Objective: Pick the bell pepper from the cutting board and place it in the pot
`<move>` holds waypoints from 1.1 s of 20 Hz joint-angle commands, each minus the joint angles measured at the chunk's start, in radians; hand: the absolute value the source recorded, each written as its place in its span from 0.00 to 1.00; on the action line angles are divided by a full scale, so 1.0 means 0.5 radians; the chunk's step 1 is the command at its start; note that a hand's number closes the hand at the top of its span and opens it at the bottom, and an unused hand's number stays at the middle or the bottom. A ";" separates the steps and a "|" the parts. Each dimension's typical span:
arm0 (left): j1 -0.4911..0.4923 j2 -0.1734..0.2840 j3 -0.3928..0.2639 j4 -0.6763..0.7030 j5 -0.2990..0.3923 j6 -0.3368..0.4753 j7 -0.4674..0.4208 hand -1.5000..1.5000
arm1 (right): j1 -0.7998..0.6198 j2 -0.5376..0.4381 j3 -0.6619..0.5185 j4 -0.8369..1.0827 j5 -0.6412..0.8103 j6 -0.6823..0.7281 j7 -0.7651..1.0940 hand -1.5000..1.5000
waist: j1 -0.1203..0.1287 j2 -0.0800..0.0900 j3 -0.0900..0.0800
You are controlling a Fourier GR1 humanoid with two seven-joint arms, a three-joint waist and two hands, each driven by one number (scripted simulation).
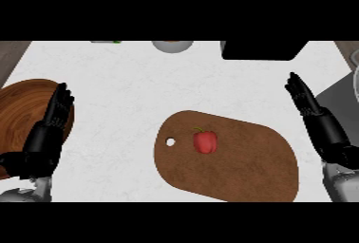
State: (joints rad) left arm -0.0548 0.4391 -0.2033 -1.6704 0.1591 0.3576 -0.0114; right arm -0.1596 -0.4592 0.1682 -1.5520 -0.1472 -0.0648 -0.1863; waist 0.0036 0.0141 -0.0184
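The pepper (204,142) lies untouched on the board's (245,166) left half, near its hanging hole. Both hands — left (48,137), right (317,121) — rest open and empty. The nearer right hand should descend over it, fingers spread.

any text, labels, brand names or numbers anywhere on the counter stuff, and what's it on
None: no word, label, brand, number or sign shows in this view.
The red bell pepper is unmarked.
The brown wooden cutting board shows only wood grain and a small hole.
The round dark wooden object at the left edge shows only grain.
The black object at the top edge is blank.
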 commanded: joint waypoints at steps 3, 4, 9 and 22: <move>-0.144 -0.025 0.156 0.036 0.097 -0.021 0.138 0.50 | -0.499 0.086 0.064 0.292 0.138 0.096 0.010 1.00 | 0.038 -0.018 0.037; -0.180 -0.035 0.172 0.100 0.162 -0.066 0.145 0.50 | -0.654 0.067 0.081 0.275 0.112 0.167 0.074 1.00 | 0.055 -0.012 0.035; -0.290 -0.043 0.203 0.106 0.284 -0.130 0.309 0.50 | -0.818 -0.009 0.205 0.665 0.767 -0.159 -0.186 0.00 | 0.076 0.000 0.038; -0.241 -0.117 0.290 0.185 0.217 -0.143 0.301 0.50 | -0.950 -0.043 0.388 0.282 0.760 0.484 -0.050 0.00 | -0.033 -0.041 0.032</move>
State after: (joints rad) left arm -0.1735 0.3931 -0.0639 -1.6177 0.2680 0.3004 0.1587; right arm -0.6078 -0.4532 0.2965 -1.3084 0.1976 0.0848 -0.3627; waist 0.0011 -0.0024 -0.0009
